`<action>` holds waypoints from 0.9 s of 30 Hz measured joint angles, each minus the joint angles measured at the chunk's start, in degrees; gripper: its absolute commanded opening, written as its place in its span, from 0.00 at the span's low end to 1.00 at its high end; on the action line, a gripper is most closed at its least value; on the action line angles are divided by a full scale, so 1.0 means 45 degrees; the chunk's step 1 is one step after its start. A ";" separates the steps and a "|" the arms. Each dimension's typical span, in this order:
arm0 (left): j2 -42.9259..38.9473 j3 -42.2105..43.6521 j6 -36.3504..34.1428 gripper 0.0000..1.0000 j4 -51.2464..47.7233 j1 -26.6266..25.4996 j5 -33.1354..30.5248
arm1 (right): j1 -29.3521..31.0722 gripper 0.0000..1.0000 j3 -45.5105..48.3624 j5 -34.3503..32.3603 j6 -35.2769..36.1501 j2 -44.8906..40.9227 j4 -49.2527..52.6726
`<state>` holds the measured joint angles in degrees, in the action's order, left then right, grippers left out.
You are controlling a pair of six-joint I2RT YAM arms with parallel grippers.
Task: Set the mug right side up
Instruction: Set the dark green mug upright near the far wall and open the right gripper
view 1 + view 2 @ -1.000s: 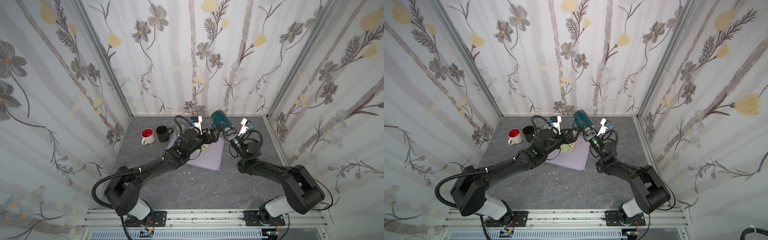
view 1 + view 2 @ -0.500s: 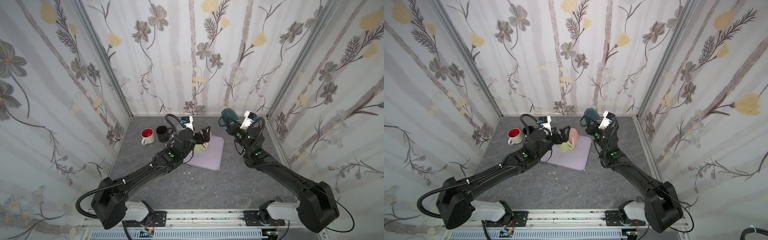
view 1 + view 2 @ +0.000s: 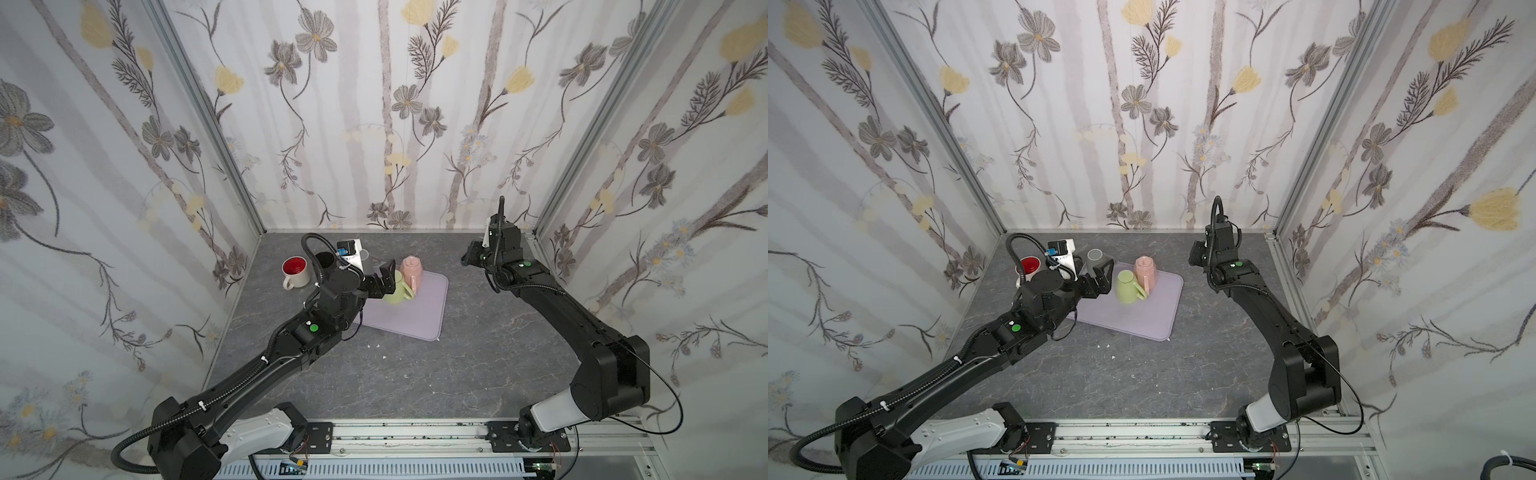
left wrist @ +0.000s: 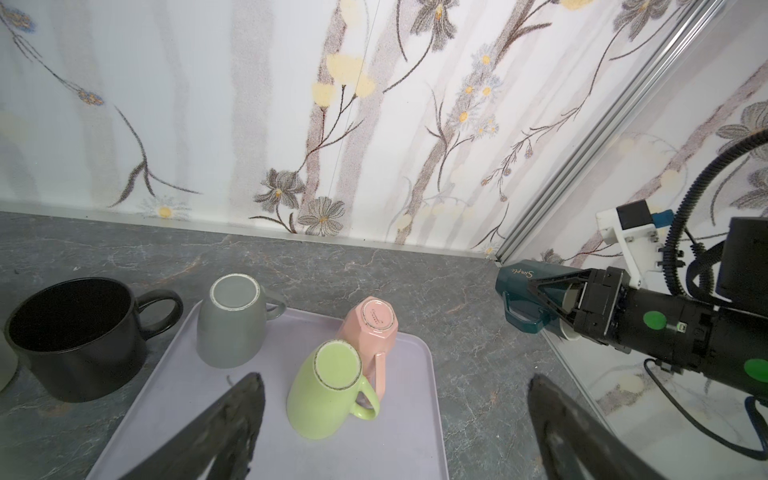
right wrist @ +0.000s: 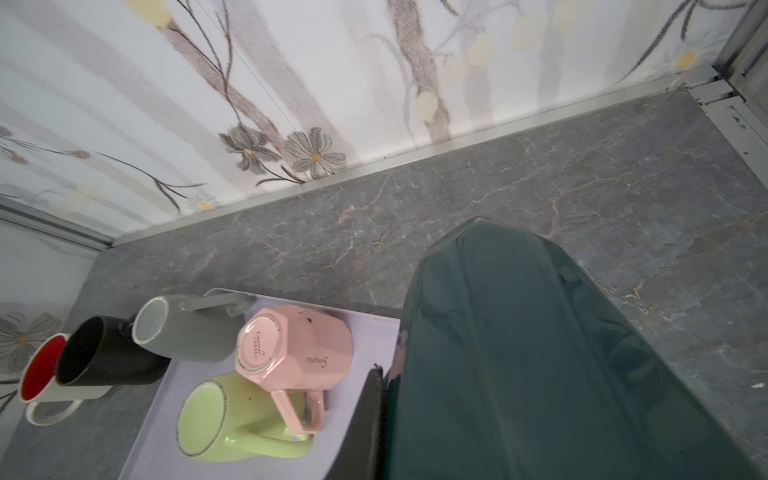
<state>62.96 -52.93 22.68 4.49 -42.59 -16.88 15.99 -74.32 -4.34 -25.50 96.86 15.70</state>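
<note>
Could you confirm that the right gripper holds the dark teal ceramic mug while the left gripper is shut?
No: the left gripper is open, as the left wrist view shows. The right gripper does hold the dark teal ceramic mug.

Back wall (image 3: 374, 124) and both side walls (image 3: 83, 208) in pale striped wallpaper, grey and yellow flowers on thin dark stems, bare aluminium corner posts (image 3: 210, 120) at the joins, dark grey marble-veined tabletop (image 3: 415, 382), slotted metal rail (image 3: 415, 432) along near edge, light soft and even
</note>
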 measured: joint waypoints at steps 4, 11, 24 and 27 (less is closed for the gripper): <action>-0.0102 0.0170 -0.0053 1.00 -0.0087 0.0107 -0.0005 | -0.0481 0.00 -0.1010 -0.0039 0.0525 0.0937 0.1088; -0.0374 0.0427 -0.0092 1.00 -0.0087 0.0311 -0.0073 | -0.1141 0.00 -0.2968 0.0228 0.1117 0.3075 0.2691; -0.0593 0.0651 0.0019 1.00 -0.0053 0.0393 -0.0053 | -0.1817 0.00 -0.6494 0.0879 0.1729 0.6363 0.4566; -0.0627 0.0651 0.0024 1.00 -0.0049 0.0427 -0.0053 | -0.1987 0.00 -0.7509 0.0884 0.1865 0.7077 0.4993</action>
<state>60.14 -50.00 22.79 4.27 -40.66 -17.12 7.05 -108.12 -0.36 -17.10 128.70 38.17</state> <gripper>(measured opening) 0.997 0.100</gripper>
